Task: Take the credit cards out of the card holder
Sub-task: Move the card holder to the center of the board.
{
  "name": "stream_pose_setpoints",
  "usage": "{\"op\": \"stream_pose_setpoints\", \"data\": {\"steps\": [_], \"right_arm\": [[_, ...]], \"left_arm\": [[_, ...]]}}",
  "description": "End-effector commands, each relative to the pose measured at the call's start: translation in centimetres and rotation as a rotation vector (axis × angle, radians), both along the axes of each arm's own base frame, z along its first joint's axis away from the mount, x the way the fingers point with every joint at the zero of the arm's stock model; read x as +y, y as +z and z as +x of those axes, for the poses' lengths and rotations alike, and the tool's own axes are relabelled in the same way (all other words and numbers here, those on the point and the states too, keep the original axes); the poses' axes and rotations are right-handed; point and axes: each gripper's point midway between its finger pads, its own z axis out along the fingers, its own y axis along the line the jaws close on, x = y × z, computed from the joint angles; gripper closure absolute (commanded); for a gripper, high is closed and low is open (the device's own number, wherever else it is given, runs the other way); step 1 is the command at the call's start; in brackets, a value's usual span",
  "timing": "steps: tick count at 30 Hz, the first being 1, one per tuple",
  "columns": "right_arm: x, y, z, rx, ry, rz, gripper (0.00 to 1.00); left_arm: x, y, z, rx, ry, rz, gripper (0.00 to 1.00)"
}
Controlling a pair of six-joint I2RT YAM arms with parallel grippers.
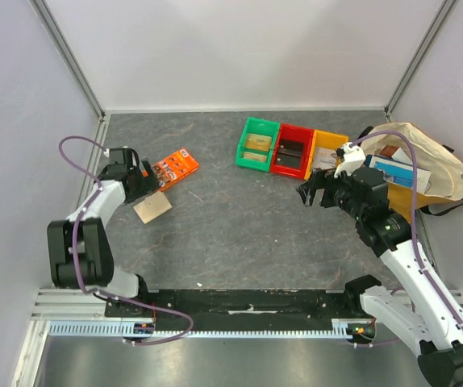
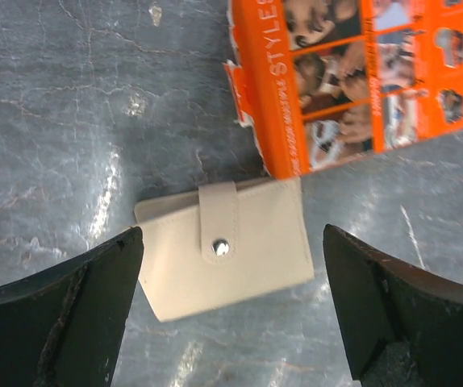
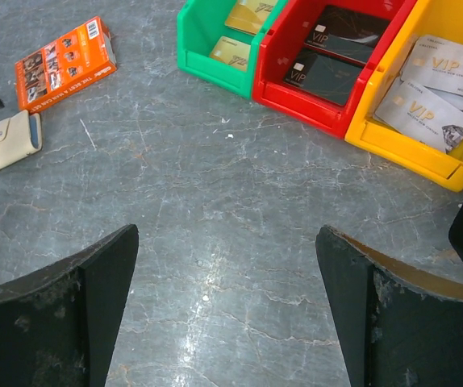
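Observation:
The beige card holder [image 1: 152, 207] lies flat and closed on the grey table at the left, its tab snapped shut. In the left wrist view the card holder [image 2: 231, 246] sits between my open fingers and touches neither. My left gripper [image 2: 232, 230] is open and empty just above it, and shows over it in the top view [image 1: 141, 188]. The credit cards are hidden inside; only a bluish-grey edge shows at the holder's side [image 3: 35, 135]. My right gripper [image 1: 316, 193] is open and empty over bare table at the right, also in its wrist view [image 3: 225, 234].
An orange picture packet [image 1: 175, 168] lies just beyond the holder, touching its far edge [image 2: 360, 72]. Green [image 3: 215, 68], red [image 3: 312, 113] and yellow [image 3: 409, 149] bins at the back hold gold, black and silver cards. A cloth tote bag [image 1: 437, 165] lies at the far right.

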Motion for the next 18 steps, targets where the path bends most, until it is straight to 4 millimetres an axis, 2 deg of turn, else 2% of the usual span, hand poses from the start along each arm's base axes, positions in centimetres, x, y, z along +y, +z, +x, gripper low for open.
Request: {"op": "stream_pose_setpoints", "data": {"steps": [1,3,5,9,12,18], "right_arm": [[0.1,0.4,-0.3,-0.028,0.015,-0.009,0.02],[0.0,0.5,-0.3,-0.034,0.01,-0.01,0.02],[0.1,0.5,-0.3,-0.035,0.013,-0.012,0.02],[0.1,0.4,-0.3,-0.034,0.011,-0.014,0.02],[0.0,0.3,-0.3,-0.032,0.01,-0.017,0.02],[0.6,0.5,-0.5,-0.033,0.042,-0.006,0.02]], "left_arm": [[1.6,-1.2,2.4,0.018,0.014,0.005,0.02],[2.0,-2.2,2.1,0.051,0.035,-0.007,0.03],[1.5,-2.8,2.1,0.063,0.009,-0.025,0.03],[-1.6,-3.6,1.5,0.103,-0.099,-0.127,0.03],[-4.7,-3.3,1.0,0.106,-0.215,-0.143,0.03],[-13.2,-2.1,-0.8,0.081,-0.57,-0.126,0.03]]}}
